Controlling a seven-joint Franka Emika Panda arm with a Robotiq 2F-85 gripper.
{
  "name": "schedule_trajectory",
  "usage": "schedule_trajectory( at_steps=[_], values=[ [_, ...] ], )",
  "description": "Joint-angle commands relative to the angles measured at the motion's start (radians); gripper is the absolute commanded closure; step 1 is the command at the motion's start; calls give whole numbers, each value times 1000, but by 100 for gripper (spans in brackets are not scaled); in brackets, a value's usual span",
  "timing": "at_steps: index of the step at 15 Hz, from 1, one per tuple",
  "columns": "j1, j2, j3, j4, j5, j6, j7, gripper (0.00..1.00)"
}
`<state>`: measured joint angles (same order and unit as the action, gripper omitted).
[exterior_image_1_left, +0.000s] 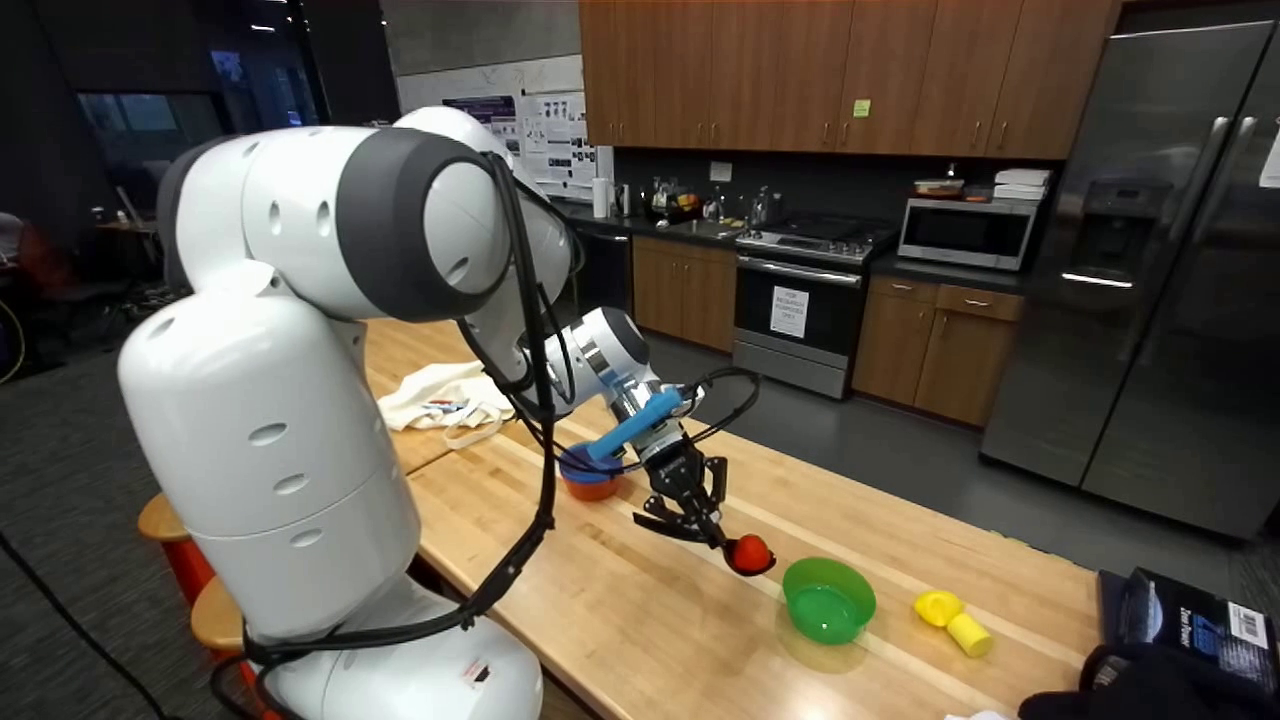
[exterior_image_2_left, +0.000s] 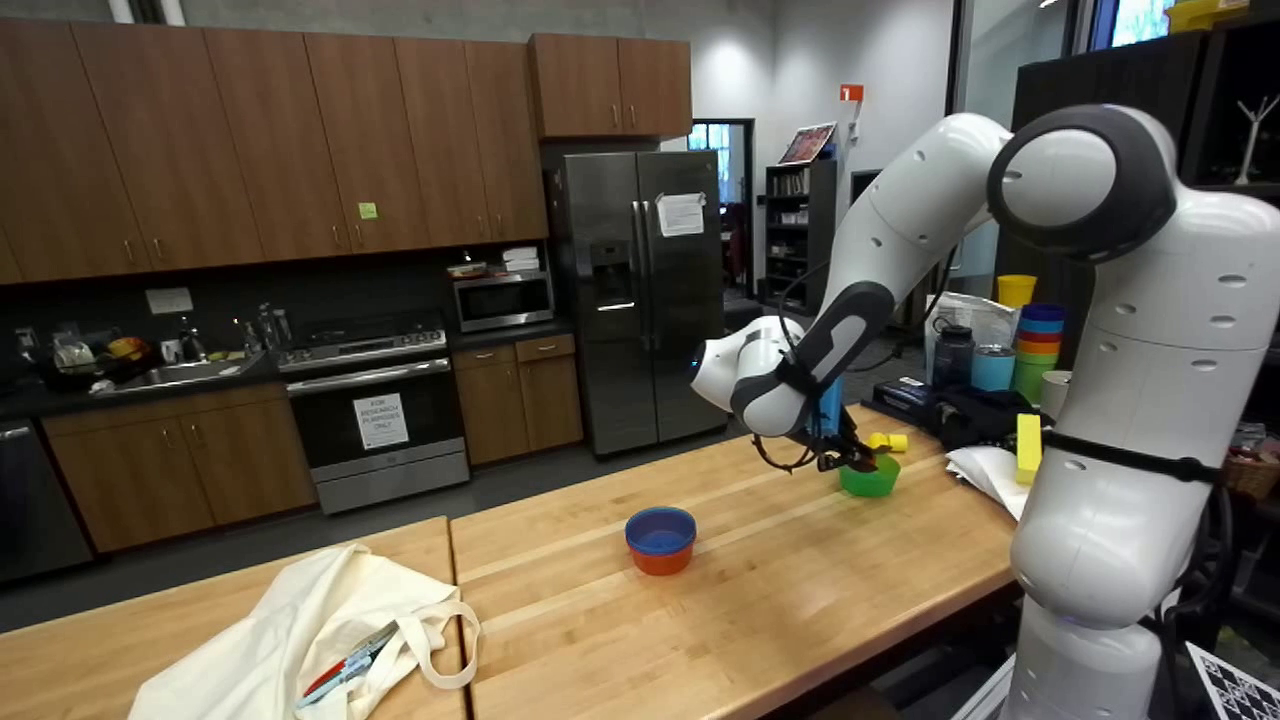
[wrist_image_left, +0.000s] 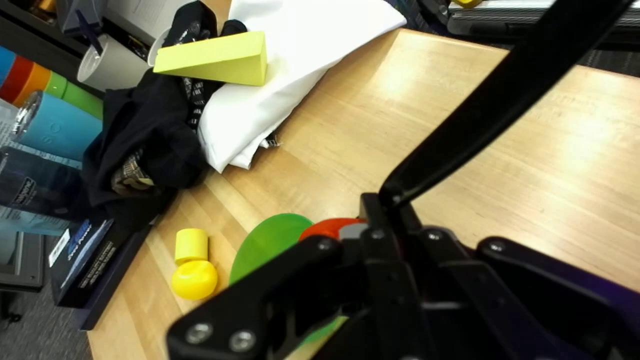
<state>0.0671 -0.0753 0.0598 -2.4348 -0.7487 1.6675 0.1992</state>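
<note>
gripper (wrist_image_left: 390, 207) clasps black spoon (wrist_image_left: 500, 100) bearing red object (exterior_image_1_left: 750, 551).

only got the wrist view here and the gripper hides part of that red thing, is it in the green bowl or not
Observer: No. In an exterior view the red thing rests in the head of a black spoon, outside the green bowl.
Operator: ok good, any other bowls my view misses
Observer: Yes. Both exterior views show a blue bowl nested in an orange bowl.
</note>
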Motion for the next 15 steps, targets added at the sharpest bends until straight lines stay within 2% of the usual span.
schedule_trajectory(
  at_steps=[1,15],
  values=[
    [-20,5,-17,3,-12,15,-25,98],
    [-45,26,-49,10,-11,46,-51,98]
  ],
)
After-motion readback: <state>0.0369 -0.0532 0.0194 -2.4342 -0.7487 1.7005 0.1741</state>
